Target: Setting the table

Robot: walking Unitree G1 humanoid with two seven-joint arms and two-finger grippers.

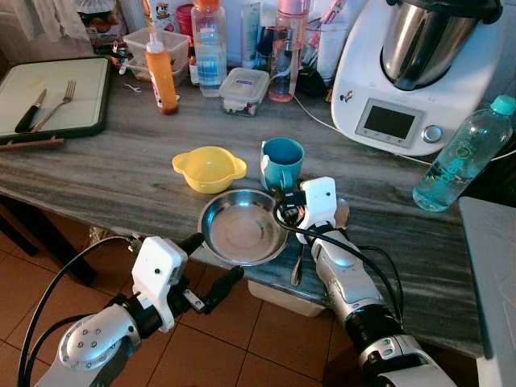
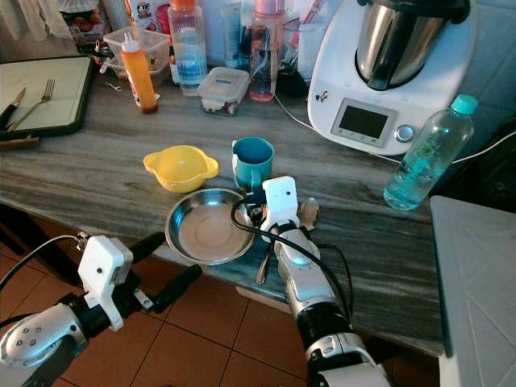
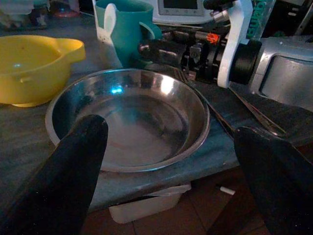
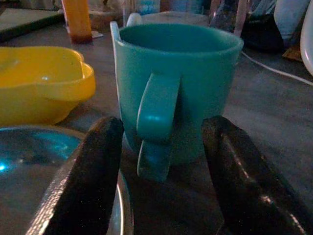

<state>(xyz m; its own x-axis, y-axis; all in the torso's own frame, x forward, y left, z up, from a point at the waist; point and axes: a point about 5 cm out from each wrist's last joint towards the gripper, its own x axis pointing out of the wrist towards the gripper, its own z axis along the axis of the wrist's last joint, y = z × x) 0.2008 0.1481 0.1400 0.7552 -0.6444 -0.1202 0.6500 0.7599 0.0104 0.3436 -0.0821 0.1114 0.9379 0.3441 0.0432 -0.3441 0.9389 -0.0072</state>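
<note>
The right gripper (image 4: 161,161) is open around the handle of the teal cup (image 1: 283,161), maybe not touching. Just in front of the cup sits the metal bowl (image 1: 242,227). The left gripper (image 1: 211,270) hangs open below the bowl's near edge.

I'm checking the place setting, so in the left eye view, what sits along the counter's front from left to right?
yellow bowl → steel plate → teal mug → right gripper → water bottle

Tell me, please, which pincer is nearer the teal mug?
Right. The right pincer is open just before the teal mug's handle; the left pincer hangs off the counter edge.
</note>
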